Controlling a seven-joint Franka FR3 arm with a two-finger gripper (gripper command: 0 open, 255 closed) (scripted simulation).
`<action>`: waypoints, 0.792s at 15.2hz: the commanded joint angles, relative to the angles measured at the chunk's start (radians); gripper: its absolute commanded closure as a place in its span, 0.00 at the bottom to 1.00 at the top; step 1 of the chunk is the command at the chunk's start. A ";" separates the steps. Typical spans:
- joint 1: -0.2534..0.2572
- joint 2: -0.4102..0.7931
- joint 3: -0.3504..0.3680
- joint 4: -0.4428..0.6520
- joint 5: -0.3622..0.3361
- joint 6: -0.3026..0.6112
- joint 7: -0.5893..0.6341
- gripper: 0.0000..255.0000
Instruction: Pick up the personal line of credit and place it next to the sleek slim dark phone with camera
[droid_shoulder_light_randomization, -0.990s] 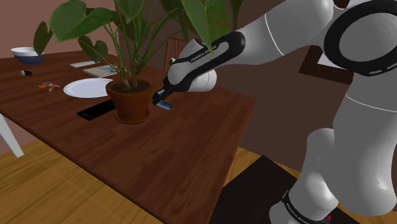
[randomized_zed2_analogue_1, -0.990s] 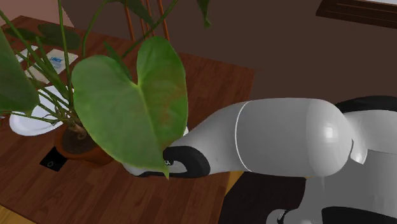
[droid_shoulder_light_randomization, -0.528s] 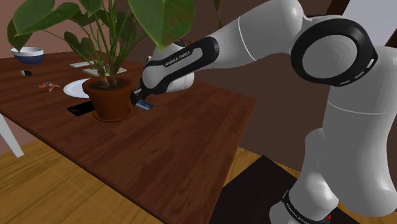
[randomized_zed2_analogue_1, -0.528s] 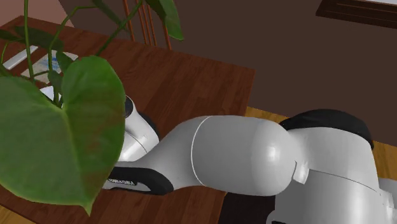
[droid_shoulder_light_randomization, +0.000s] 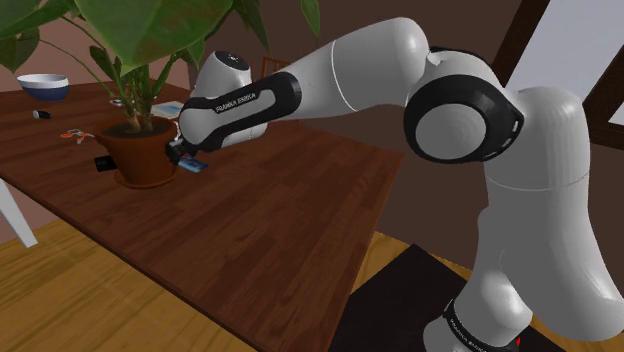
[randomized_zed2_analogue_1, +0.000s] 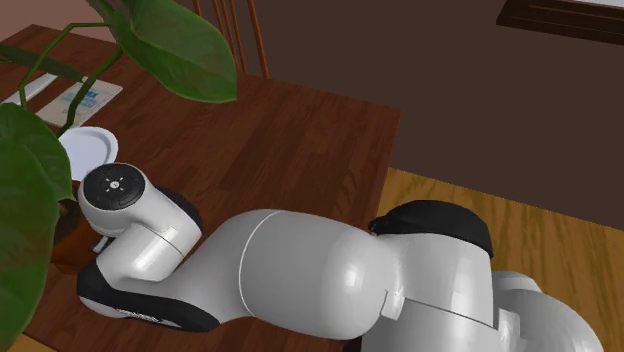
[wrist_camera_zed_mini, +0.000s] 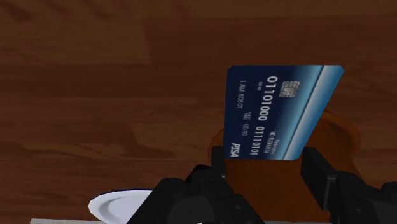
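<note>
A blue bank card (wrist_camera_zed_mini: 280, 111) with white numbers stands upright between my fingers; they are a card's width apart, at its two side edges near the lower end. In the shoulder view the gripper (droid_shoulder_light_randomization: 184, 157) holds the card (droid_shoulder_light_randomization: 196, 166) just above the wooden table (droid_shoulder_light_randomization: 260, 230), pressed close against the brown plant pot (droid_shoulder_light_randomization: 140, 158). The dark phone (droid_shoulder_light_randomization: 101, 162) lies flat on the far side of the pot, mostly hidden by it. The pot (wrist_camera_zed_mini: 340, 143) rises right behind the card.
Big green leaves (droid_shoulder_light_randomization: 150, 30) hang over the gripper. A white plate (randomized_zed2_analogue_1: 90, 150) and a printed sheet (randomized_zed2_analogue_1: 85, 97) lie beyond the pot. A blue bowl (droid_shoulder_light_randomization: 42, 86) and small keys (droid_shoulder_light_randomization: 72, 134) sit at the shoulder view's far left. Chair slats (randomized_zed2_analogue_1: 235, 35) stand behind the table.
My gripper has carried the card toward the shoulder view's left. The pot and the phone have slid left with it, and the leaves have swung.
</note>
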 joint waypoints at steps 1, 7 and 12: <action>0.004 0.028 0.011 0.012 0.006 0.016 0.003 1.00; -0.009 0.067 0.033 -0.006 0.029 0.074 -0.016 1.00; -0.019 0.093 0.047 -0.013 0.041 0.108 -0.026 1.00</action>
